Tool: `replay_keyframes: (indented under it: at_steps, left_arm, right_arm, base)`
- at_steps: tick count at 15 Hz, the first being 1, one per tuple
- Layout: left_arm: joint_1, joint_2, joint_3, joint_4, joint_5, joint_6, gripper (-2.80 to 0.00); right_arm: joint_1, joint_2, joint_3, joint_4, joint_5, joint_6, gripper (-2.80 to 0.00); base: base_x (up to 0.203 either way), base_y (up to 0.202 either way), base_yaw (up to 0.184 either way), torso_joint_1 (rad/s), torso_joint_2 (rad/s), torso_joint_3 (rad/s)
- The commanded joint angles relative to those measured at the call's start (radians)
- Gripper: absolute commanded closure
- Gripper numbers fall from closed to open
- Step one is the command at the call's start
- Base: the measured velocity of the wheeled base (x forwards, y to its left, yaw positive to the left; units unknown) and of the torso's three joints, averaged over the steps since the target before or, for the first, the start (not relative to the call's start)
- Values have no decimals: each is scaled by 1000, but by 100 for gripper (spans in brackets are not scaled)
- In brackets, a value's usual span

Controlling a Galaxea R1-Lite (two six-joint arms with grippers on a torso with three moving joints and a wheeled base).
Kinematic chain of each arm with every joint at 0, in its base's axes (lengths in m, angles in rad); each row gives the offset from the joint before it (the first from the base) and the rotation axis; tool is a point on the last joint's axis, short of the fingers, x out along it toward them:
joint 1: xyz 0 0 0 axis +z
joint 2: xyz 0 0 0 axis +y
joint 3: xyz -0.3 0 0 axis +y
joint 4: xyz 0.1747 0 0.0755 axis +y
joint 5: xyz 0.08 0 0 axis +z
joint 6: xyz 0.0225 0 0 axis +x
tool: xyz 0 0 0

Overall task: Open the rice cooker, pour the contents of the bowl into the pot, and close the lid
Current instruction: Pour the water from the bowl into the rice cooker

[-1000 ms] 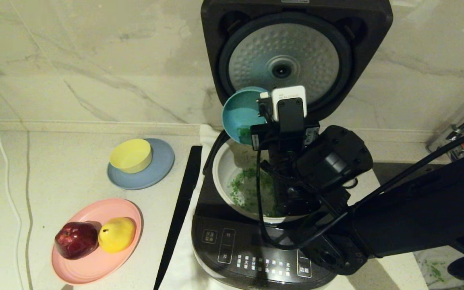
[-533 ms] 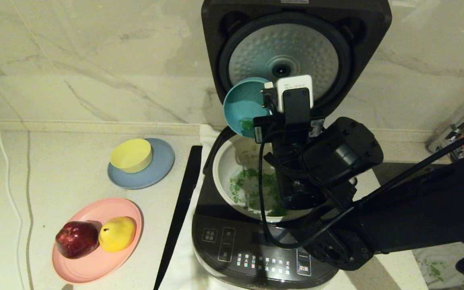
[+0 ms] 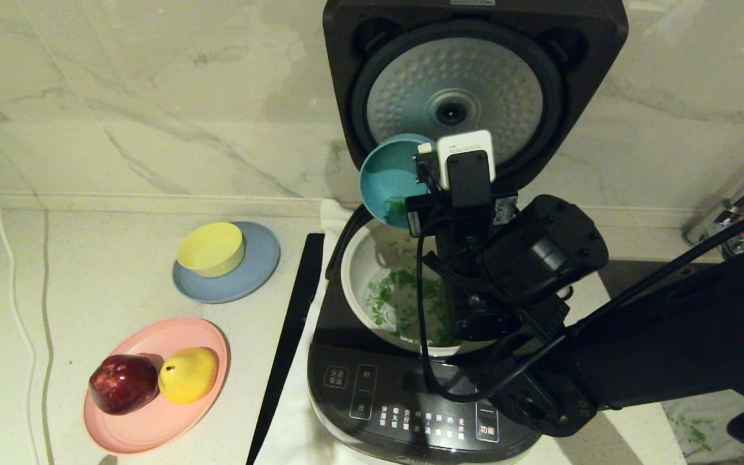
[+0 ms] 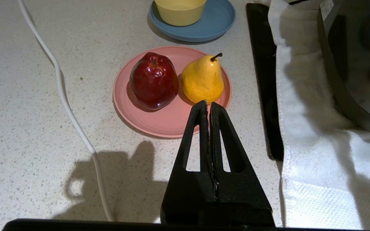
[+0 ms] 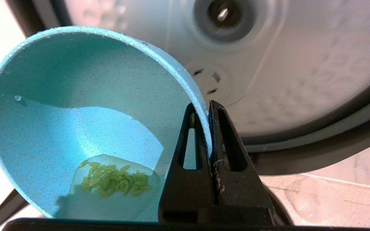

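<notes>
bowl (image 5: 75, 122) rim pinched by right hand (image 5: 204, 110), tipped above pot (image 3: 362, 271).

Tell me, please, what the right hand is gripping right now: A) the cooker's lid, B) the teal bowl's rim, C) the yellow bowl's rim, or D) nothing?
B: the right hand is shut on the rim of the teal bowl, tipped over the pot with some green bits left inside.

The pale speckled desk (image 3: 107, 271) carries, at left of the frame, a pink plate (image 3: 152, 423), a grey-blue plate (image 3: 257, 268) above it and a white cable (image 3: 13, 303). A black strip (image 3: 291, 336) and white cloth (image 3: 294, 413) lie centre, the rice cooker (image 3: 404, 407) standing on the cloth.
</notes>
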Motion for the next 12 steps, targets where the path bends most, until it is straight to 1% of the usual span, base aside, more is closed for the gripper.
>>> replay_keyframes:
  at_steps: [1, 2, 5, 7, 12]
  left_arm:
    - [0, -1, 3, -1, 0, -1, 0]
    - [0, -1, 3, -1, 0, -1, 0]
    - [0, -1, 3, -1, 0, 0, 0]
    - [0, -1, 3, -1, 0, -1, 0]
    - [0, 0, 3, -1, 0, 0, 0]
  right_arm:
    - [1, -3, 26, -8, -4, -1, 0]
    - [1, 10, 45, -8, -4, 2, 0]
    - [0, -4, 9, -8, -4, -5, 0]
    - [-1, 13, 32, -8, -4, -5, 0]
    - [-7, 14, 30, -8, -4, -10, 0]
  base:
    - [0, 0, 0, 0, 0, 0]
    - [0, 0, 0, 0, 0, 0]
    - [0, 0, 0, 0, 0, 0]
    - [0, 0, 0, 0, 0, 0]
    - [0, 0, 0, 0, 0, 0]
